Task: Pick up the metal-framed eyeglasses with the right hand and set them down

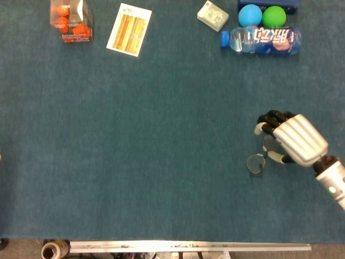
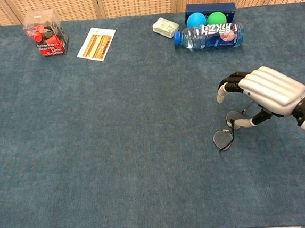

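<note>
I see the blue felt-covered table point(image 1: 135, 162) filling both views. My right hand point(image 1: 294, 138) sits at about four o'clock on it, knuckles up, fingers curled downward over the metal-framed eyeglasses point(image 1: 259, 159). The thumb point(image 2: 243, 122) appears to lie against the frame near the lenses, but the fingers are curled above it, so I read the hand as not pinching the glasses, though I cannot tell whether the frame is touching the cloth. One lens pokes out toward seven o'clock of the hand; the other is partly under the fingers.

At one o'clock lies a clear water bottle point(image 1: 261, 40) on its side, blue cap pointing to nine o'clock, its blue and pink label carrying writing I cannot read. Just behind it a dark blue tray point(image 2: 210, 6) holds a blue ball point(image 1: 249, 15) and a green ball point(image 1: 273, 15). At eleven o'clock stands a clear box point(image 1: 71, 20) of red pieces, printed "Americano Express". Beside it, toward twelve, lies a striped orange card point(image 1: 129, 29), then a small pale packet point(image 1: 212, 15)

My left hand shows in neither view
</note>
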Available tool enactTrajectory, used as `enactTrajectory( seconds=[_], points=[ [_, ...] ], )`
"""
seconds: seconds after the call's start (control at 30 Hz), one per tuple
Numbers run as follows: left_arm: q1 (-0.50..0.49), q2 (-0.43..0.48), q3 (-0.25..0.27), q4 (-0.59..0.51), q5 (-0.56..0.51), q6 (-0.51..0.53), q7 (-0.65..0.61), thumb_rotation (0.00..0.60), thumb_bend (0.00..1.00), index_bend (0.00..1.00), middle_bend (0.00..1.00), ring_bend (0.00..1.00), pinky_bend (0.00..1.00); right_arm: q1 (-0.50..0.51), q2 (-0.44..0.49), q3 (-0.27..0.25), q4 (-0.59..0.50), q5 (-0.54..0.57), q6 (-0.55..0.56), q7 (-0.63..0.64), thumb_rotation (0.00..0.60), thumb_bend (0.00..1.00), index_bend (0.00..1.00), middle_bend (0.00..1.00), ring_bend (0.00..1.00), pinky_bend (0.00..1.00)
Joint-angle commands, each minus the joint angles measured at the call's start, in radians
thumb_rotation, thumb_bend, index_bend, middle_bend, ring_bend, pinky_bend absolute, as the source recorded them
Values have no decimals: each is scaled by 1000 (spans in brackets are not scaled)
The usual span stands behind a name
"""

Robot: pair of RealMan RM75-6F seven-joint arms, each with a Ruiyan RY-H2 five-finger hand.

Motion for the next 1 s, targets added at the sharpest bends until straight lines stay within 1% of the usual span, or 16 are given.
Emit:
enactTrajectory(
  seconds=[0.03,0.2,0.6,1.0],
  points=[
    [0,0,-1,-2,0,1,2,600,39,491,472,480,630,-25,43,-6,-54,-5,34,-26,600,120,408,337,264,466],
    [-1,-3,-2,-5,-1,0,4,600,39,491,471,480,630,-45,79,1,-97,-7,67,-36,600,120,408,337,264,466],
    [-2,8,-3,-26,-3,1,24,600,39,491,472,480,630,-52,88,41,-91,-22,107,0,600,120,408,338,264,466],
    [-3,15,-5,-40,1,5,31,600,39,490,472,480,630,-47,111,82,-125,-64,164,25,600,120,408,338,264,466]
  ],
)
